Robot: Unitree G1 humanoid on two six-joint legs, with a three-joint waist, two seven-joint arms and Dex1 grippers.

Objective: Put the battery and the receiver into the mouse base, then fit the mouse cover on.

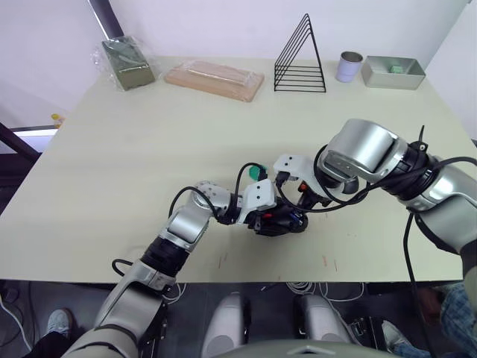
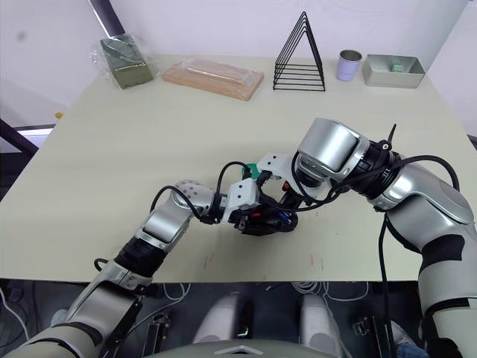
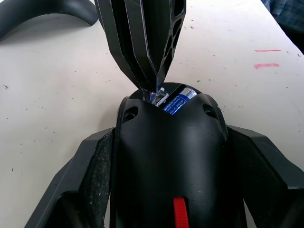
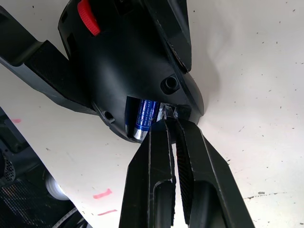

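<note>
Left gripper [image 3: 161, 190]: clamped on mouse base [image 3: 168, 156], a finger on each side.
Right gripper [image 4: 172, 124]: pinched nearly closed on receiver [image 4: 167, 111] at base rim.
Battery [image 4: 145, 116]: seated in base, beside receiver.
Base location: table [image 1: 149, 164], 6 o'clock of wire rack [image 1: 300, 60].

**Pale worktop against a white wall**

A pale beige worktop [image 1: 149, 149] stands against a plain white wall [image 1: 223, 22]. Along its far edge sit a bagged green block [image 1: 128, 63], a wrapped wooden board [image 1: 215, 79], a black wire rack [image 1: 300, 60], a metal cup [image 1: 349, 66] and a grey tray [image 1: 393, 73]. The floor [image 1: 15, 306] below is dark, with cables [image 1: 313, 286] near the front edge. Even light falls across the surface.
</note>
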